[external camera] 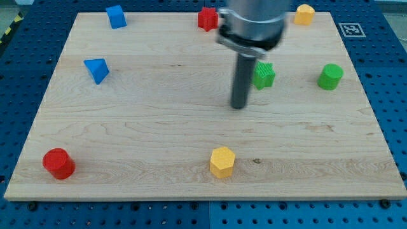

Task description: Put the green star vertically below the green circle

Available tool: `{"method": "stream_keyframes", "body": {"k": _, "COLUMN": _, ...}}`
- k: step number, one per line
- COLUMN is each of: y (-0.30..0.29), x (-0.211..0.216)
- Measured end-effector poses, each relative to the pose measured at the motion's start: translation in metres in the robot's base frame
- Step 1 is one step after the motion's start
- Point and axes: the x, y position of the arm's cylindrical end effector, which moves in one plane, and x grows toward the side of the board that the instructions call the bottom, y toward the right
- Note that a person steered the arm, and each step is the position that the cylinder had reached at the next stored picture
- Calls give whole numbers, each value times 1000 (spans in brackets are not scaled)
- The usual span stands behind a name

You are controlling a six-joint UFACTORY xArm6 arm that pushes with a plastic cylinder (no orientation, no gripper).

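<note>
The green star [264, 75] lies on the wooden board at the view's upper right. The green circle [330, 76] stands to its right, at about the same height in the view. My tip [238, 105] rests on the board just left of and slightly below the green star, a small gap apart from it. The rod and the arm's grey body rise above it and hide part of the board behind.
A red block [206, 18], just left of the arm, a blue block [116, 16] and a yellow block [304, 14] lie along the top edge. A blue triangle [96, 69] lies at left, a red cylinder [58, 163] at bottom left, a yellow hexagon [222, 161] at bottom centre.
</note>
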Motion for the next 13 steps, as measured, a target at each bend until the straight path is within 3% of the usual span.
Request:
{"method": "stream_keyframes", "body": {"k": 1, "y": -53, "x": -53}}
{"method": "stream_keyframes", "body": {"k": 2, "y": -43, "x": -114}}
{"method": "stream_keyframes", "body": {"k": 3, "y": -26, "x": -119}}
{"method": "stream_keyframes", "body": {"k": 6, "y": 63, "x": -67}}
{"method": "stream_keyframes", "body": {"k": 8, "y": 82, "x": -25}}
{"method": "stream_keyframes", "body": {"k": 11, "y": 88, "x": -67}}
{"method": "stream_keyframes", "body": {"k": 13, "y": 105, "x": -30}}
